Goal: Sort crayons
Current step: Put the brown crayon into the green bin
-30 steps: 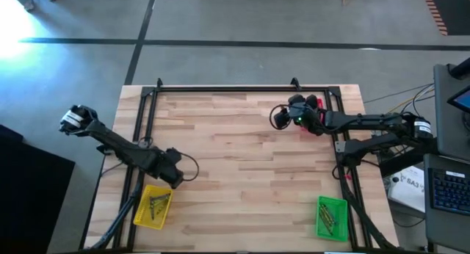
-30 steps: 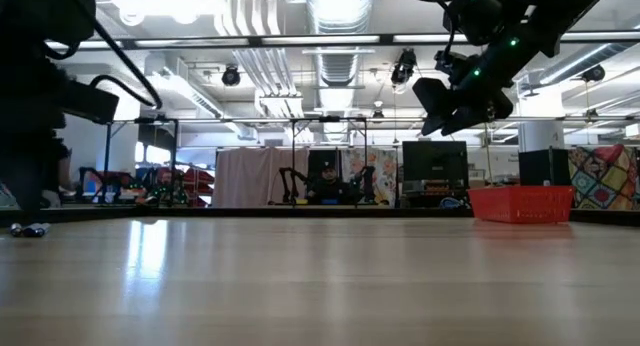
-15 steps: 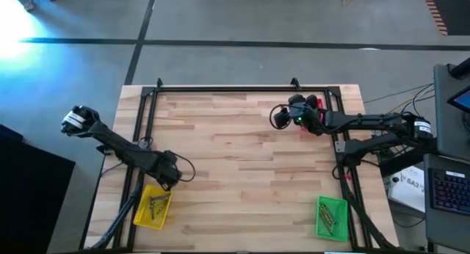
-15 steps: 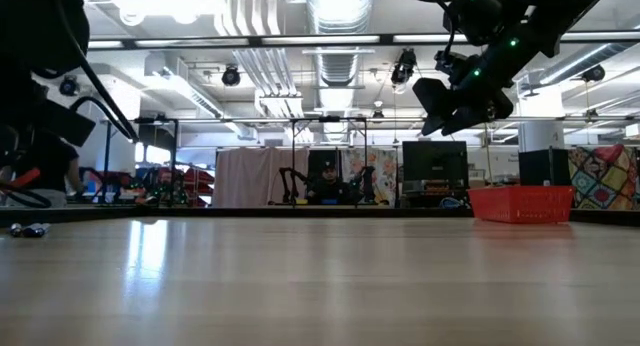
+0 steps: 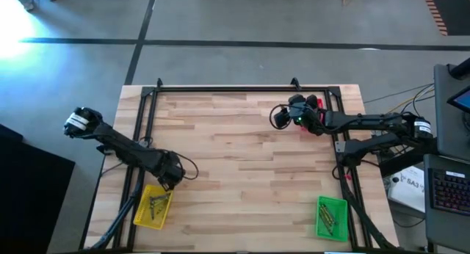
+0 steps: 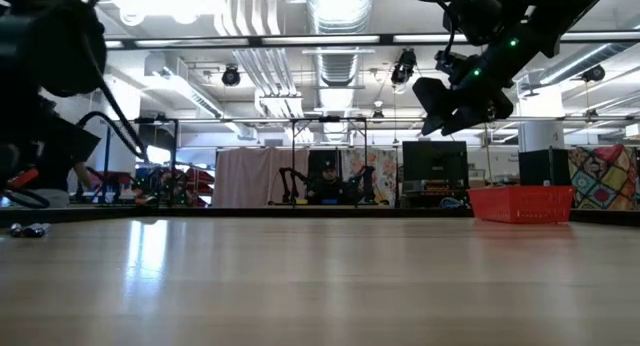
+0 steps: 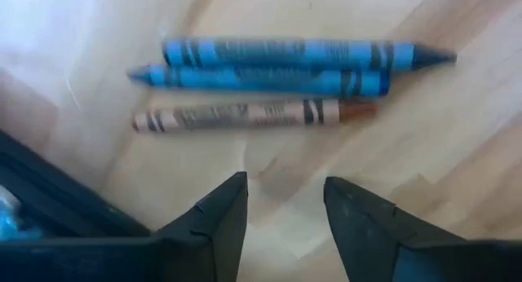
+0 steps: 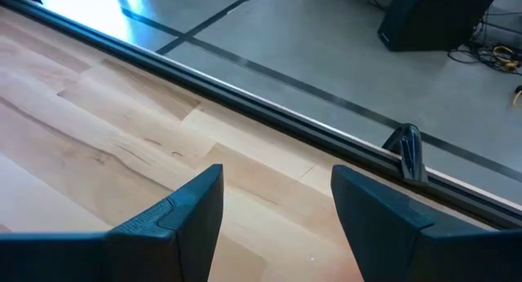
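From above, you see the left gripper (image 5: 173, 175) low over the near left part of the wooden table (image 5: 242, 166), just beyond the yellow tray (image 5: 153, 207), which holds a loose heap of crayons (image 5: 156, 205). The right gripper (image 5: 281, 115) hangs over the far right part of the table, next to the red tray (image 5: 314, 103), and the green tray (image 5: 331, 217) with its own crayons (image 5: 327, 220) sits at the near right corner. In the low view, the right arm (image 6: 480, 56) hangs high above the boards with the red tray behind it, while the left arm (image 6: 40, 106) shows only as a dark bulk at the edge. Through the left wrist camera, your left fingers (image 7: 220, 213) stand spread with nothing between them, tips close over bare wood, and just ahead lie two blue crayons (image 7: 294, 54) and one brown crayon (image 7: 253, 115) side by side on the table. Through the right wrist camera, your right fingers (image 8: 192, 204) are spread wide and empty above the wood near the black frame rail (image 8: 269, 111).
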Controlling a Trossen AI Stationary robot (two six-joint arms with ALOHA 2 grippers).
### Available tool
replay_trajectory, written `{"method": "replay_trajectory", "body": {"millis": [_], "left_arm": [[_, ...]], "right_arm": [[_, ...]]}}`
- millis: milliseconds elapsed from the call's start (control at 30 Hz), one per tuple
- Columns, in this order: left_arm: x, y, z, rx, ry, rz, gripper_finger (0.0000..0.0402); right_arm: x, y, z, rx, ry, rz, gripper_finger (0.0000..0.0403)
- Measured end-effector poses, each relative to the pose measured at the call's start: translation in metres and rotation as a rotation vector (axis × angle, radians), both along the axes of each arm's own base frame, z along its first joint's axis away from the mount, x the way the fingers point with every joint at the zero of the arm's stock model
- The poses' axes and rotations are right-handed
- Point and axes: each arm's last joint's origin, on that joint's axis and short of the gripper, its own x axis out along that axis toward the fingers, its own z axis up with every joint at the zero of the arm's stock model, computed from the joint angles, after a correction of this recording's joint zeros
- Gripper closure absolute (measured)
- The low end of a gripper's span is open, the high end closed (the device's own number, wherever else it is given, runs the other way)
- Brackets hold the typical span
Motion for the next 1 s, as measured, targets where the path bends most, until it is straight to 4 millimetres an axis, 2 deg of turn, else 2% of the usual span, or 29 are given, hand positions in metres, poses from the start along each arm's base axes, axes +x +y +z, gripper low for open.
{"method": "replay_trajectory", "body": {"millis": [133,333,467,633,767,867,1000], "left_arm": [[0.017,0.011,0.008,0.148,-0.11,-0.045,0.0259],[0.038,0.009,0.034,0.163,-0.192,-0.115,0.0265],[0.042,0.007,0.046,0.17,-0.177,-0.194,0.0265],[0.049,0.016,0.052,0.354,-0.193,-0.322,0.0265],[0.059,0.048,0.059,0.529,-0.179,-0.28,0.0267],[0.07,0.087,0.063,0.514,-0.212,-0.166,0.0274],[0.077,0.133,0.063,0.477,-0.313,-0.107,0.0284]], "right_arm": [[0.001,0.0,0.002,-0.008,-0.026,0.002,0.0184],[0.001,0.0,0.001,-0.006,-0.006,0.008,0.0184],[0.001,0.0,0.001,-0.014,0.008,0.016,0.0184],[0.002,0.0,0.003,-0.015,0.001,0.019,0.0184],[0.003,-0.001,0.005,-0.014,-0.015,0.021,0.0184],[0.005,0.0,0.008,0.004,-0.039,0.041,0.0184],[0.006,0.0,0.009,0.009,-0.031,0.076,0.0184]]}}
